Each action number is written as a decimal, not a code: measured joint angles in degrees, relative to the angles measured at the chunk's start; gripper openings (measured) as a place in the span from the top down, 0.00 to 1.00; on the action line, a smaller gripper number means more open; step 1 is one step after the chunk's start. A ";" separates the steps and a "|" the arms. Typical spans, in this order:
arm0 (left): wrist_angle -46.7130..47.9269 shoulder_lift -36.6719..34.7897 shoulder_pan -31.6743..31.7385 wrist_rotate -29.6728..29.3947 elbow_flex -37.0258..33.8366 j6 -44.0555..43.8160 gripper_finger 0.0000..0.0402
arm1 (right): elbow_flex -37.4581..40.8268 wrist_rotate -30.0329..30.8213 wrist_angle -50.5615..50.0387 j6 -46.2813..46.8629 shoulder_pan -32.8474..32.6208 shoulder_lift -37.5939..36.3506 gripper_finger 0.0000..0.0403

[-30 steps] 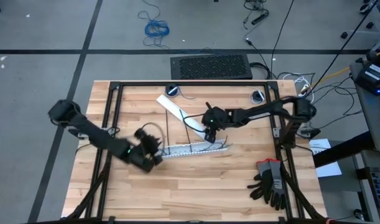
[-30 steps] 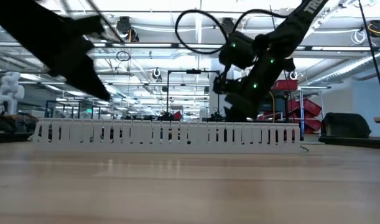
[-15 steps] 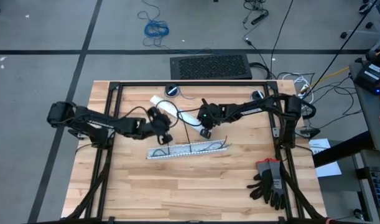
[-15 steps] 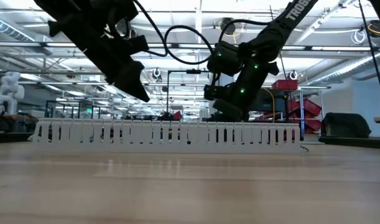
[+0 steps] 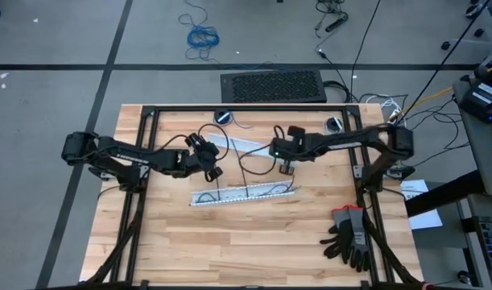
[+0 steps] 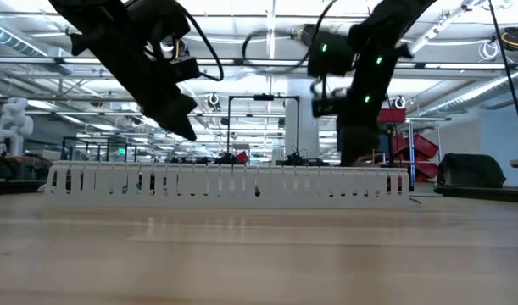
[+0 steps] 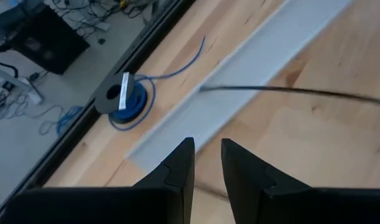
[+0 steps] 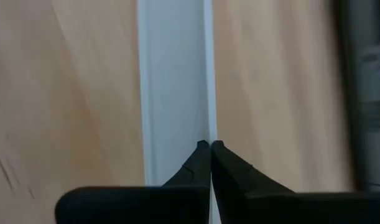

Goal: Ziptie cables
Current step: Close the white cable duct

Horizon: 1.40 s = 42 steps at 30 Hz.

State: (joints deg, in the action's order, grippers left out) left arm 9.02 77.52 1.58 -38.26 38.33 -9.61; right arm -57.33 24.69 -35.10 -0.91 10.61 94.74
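Note:
A thin black ziptie (image 5: 242, 171) lies on the wood between my two grippers; in the left wrist view the ziptie (image 7: 289, 92) crosses over a flat white strip (image 7: 252, 68). My left gripper (image 5: 215, 171) hovers just beyond the white slotted strip (image 5: 246, 193). Its fingers (image 7: 207, 152) stand a narrow gap apart with nothing plainly between them. My right gripper (image 5: 286, 167) hangs shut above the flat white strip (image 8: 174, 81), and the strip's edge is held between its fingertips (image 8: 209, 144). I can make out thin black cables at the slotted strip.
A blue coil with a white tag (image 5: 223, 118) and a second spool (image 5: 334, 125) sit near the far edge. Black gloves (image 5: 350, 238) lie at the near right. A black frame rail (image 5: 246, 109) borders the table, and bare wood spreads in front of the slotted strip (image 6: 225, 180).
My left gripper has swung from the slotted strip's left near end toward the far side and the table's middle, then come to rest beside the flat white strip. My right gripper has risen a little, tipped steeper and shifted toward the table's right edge.

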 joint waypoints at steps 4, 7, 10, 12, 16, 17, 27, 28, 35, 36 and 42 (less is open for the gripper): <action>-3.65 0.02 0.02 0.39 0.10 1.55 0.80 | 0.25 6.73 -4.67 -0.56 -4.68 -4.85 1.00; -9.24 0.02 0.39 1.54 0.26 5.09 0.80 | -0.03 11.16 -6.35 -0.16 -8.29 -8.02 1.00; -15.51 0.02 1.22 5.36 0.27 9.40 0.80 | 0.04 14.34 -8.17 1.30 -11.75 -9.33 1.00; -17.41 0.02 2.42 10.32 0.91 11.32 0.80 | 0.02 15.15 -9.03 2.39 -13.50 -10.21 1.00; -17.81 1.00 5.38 14.42 3.35 15.04 0.80 | -0.03 16.76 -9.21 3.42 -17.39 -10.24 1.00; -17.68 1.31 6.12 15.58 3.75 16.25 0.80 | -0.03 17.72 -9.04 3.55 -18.35 -10.30 1.00; -17.31 12.55 10.50 30.09 8.44 26.37 0.68 | -0.05 20.83 -9.76 6.09 -24.72 -10.67 1.00; -17.33 14.11 10.62 30.23 9.32 27.34 0.64 | -0.05 20.81 -9.90 6.33 -25.08 -10.67 1.00; -16.46 20.45 10.78 27.17 16.45 33.71 0.34 | -0.12 20.81 -10.51 7.52 -26.97 -10.69 1.00; -16.40 20.92 10.78 26.88 17.59 34.72 0.31 | -0.12 20.80 -10.51 7.52 -27.19 -10.70 1.00; -13.28 23.43 12.19 33.66 21.34 38.51 0.26 | -0.14 22.17 -10.70 7.25 -28.21 -10.75 1.00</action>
State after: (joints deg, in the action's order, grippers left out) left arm -4.26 100.94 13.78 -4.60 59.66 28.90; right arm -57.47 46.86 -45.79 6.34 -17.60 84.00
